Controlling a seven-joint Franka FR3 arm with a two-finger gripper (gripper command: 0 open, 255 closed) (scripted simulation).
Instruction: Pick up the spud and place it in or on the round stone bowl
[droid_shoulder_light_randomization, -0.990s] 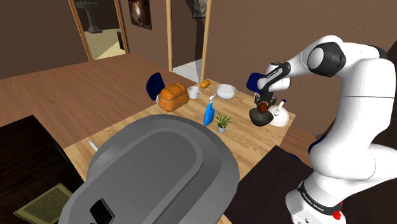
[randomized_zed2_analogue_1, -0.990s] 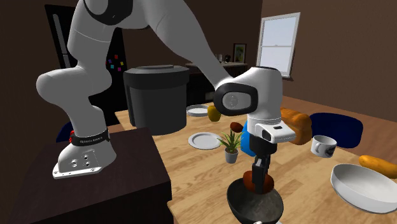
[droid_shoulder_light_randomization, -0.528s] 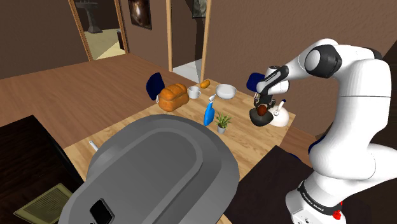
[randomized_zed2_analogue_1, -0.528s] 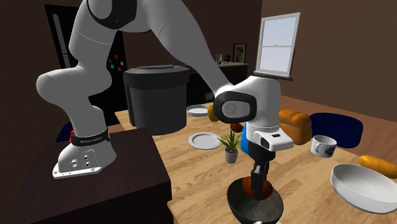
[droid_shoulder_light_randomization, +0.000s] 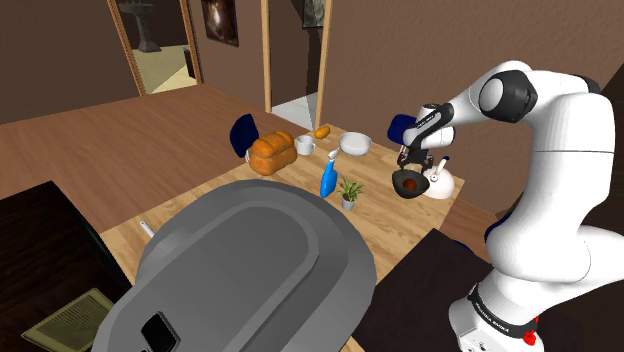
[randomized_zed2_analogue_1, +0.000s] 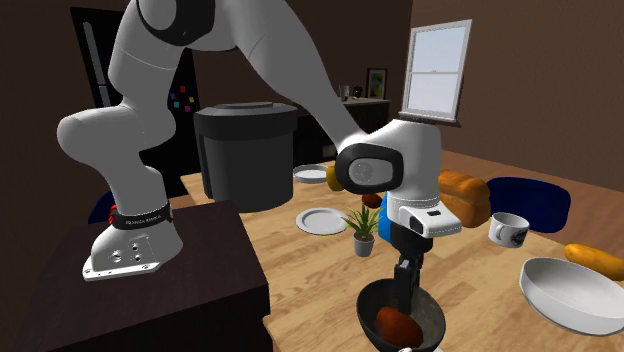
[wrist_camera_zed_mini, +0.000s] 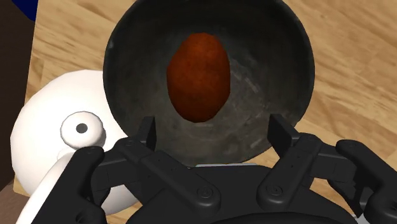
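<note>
Since the reddish-brown spud (wrist_camera_zed_mini: 198, 76) lies loose in the dark bowl (wrist_camera_zed_mini: 277, 60), the end effector (wrist_camera_zed_mini: 215, 130) hangs above it spread wide, holding nothing, seemingly clear of the rim.

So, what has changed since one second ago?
The gripper came down a little, opened and let go of the potato, which now lies in the bowl, clear of the fingers. The bowl and the things on the table stayed put.
</note>
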